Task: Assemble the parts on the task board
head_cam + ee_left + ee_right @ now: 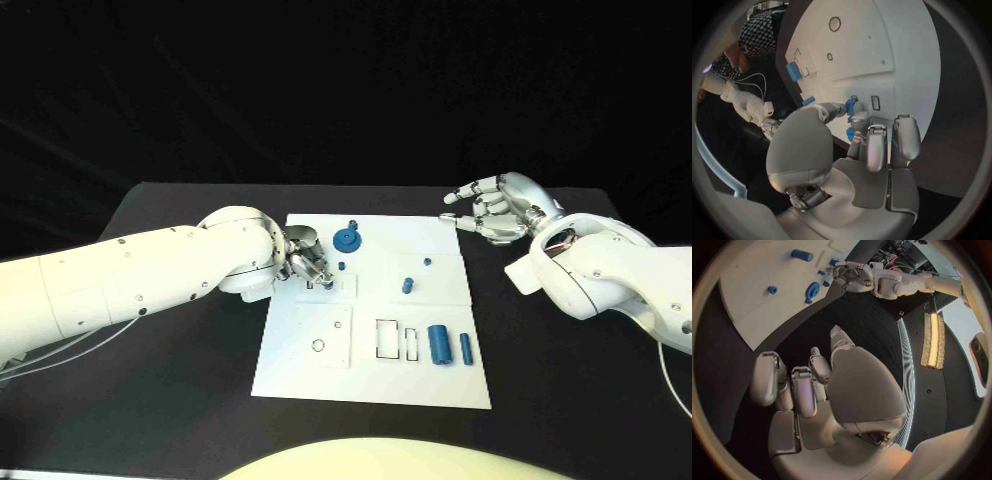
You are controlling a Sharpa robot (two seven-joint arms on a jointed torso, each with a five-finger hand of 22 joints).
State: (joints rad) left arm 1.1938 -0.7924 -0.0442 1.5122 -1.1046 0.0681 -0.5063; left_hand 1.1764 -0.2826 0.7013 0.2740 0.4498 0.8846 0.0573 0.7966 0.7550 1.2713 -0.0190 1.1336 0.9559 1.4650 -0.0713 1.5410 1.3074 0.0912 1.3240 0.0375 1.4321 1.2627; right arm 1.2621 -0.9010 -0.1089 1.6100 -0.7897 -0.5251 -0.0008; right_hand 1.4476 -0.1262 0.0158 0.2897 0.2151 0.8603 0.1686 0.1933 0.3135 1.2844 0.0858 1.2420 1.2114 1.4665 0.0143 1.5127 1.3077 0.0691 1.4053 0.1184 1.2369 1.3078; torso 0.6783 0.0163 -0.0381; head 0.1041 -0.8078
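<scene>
My left hand [306,262] has its fingertips [856,118] closed in a pinch on a small blue peg [850,106], and I see the peg's lower end at a small socket near the left edge of the white board [433,385]. A second bit of blue [850,133] shows between the same fingers, closer to the palm; I cannot tell whether it is part of the peg or a separate piece. The hand sits over the board's left edge, and its arm comes in from the left across the black table [173,400].

My right hand [498,208] hovers off the board's far right corner, above the bare table, with its fingers [770,377] loosely curled and apart and nothing between them.

On the board, a blue gear [348,239] lies near the far edge, just beyond the left hand. Two small blue studs [408,286] stand near the board's centre, one [428,263] a little farther back. Toward the near right of the board, a broad blue cylinder [438,345] and a slimmer blue pin [467,348] lie side by side, next to a pair of outlined rectangular slots [387,339]. A ring-shaped outline [317,346] marks the near left part of the board.
</scene>
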